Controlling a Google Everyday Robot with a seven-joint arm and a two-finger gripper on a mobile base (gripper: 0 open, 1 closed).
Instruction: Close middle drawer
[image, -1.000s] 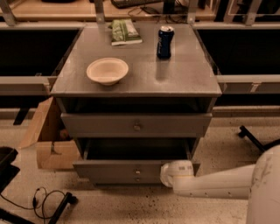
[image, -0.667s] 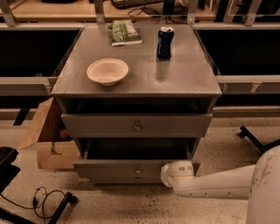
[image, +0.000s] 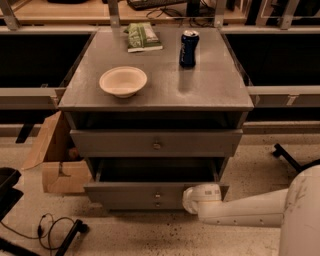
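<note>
Wide grey wooden middle drawer (image: 130, 192) stands pulled out at 6 o'clock under the grey worktop (image: 165, 87); white tool (image: 196, 198), grip state not discernible, sits at 3 o'clock of its small round metal knob (image: 157, 195), so push squarely toward 12 o'clock to avoid skewing.
</note>
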